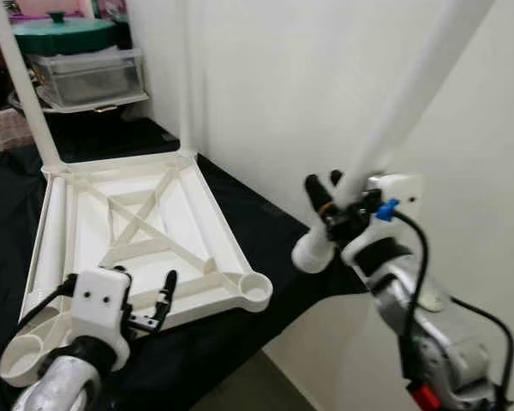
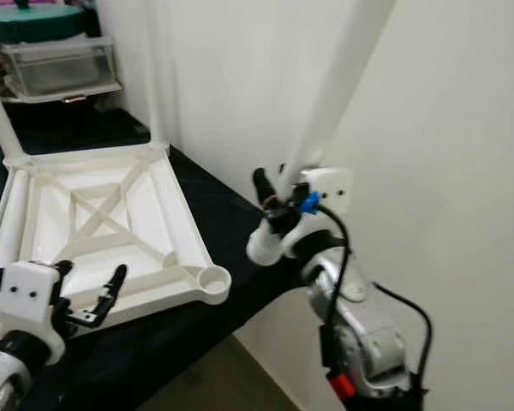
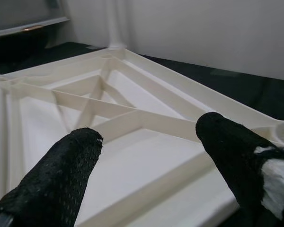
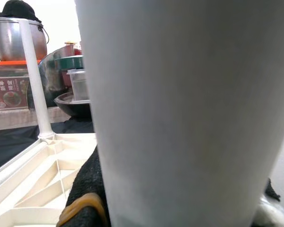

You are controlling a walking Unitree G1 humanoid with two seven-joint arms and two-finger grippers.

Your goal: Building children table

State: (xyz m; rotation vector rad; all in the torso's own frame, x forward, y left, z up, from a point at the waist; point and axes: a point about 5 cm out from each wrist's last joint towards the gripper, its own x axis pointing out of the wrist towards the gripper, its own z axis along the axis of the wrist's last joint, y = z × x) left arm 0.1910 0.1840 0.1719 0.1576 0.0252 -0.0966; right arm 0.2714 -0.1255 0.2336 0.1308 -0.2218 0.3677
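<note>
The white tabletop (image 1: 146,248) lay upside down on a black cloth (image 1: 240,214), ribbed underside up, with crossed braces in the middle. Two white legs stood upright in its far corner sockets: one (image 1: 21,86) at about eleven o'clock and the other (image 1: 186,77) at about one o'clock, close to the white wall (image 1: 265,86). The near corner socket (image 1: 255,291) at about five o'clock was an open round cup with nothing in it, and another open cup (image 1: 19,353) sat at about seven o'clock.

The left gripper (image 1: 158,304) hovered over the tabletop's near edge, between those two near sockets. Its black fingers (image 3: 52,184) were spread wide with nothing between them; through the gap the braces showed plainly.

The right gripper (image 1: 330,201) was off at three o'clock, beyond the cloth's edge and in front of the wall. Its fingers were clamped on a third white leg (image 1: 394,111), which slanted from a rounded lower end near the gripper up toward one o'clock. That leg was well apart from the tabletop and touched none of its sockets.

At twelve o'clock, behind the tabletop, stood a clear plastic box (image 1: 90,77) with a green lidded pot (image 1: 64,34) above it.
</note>
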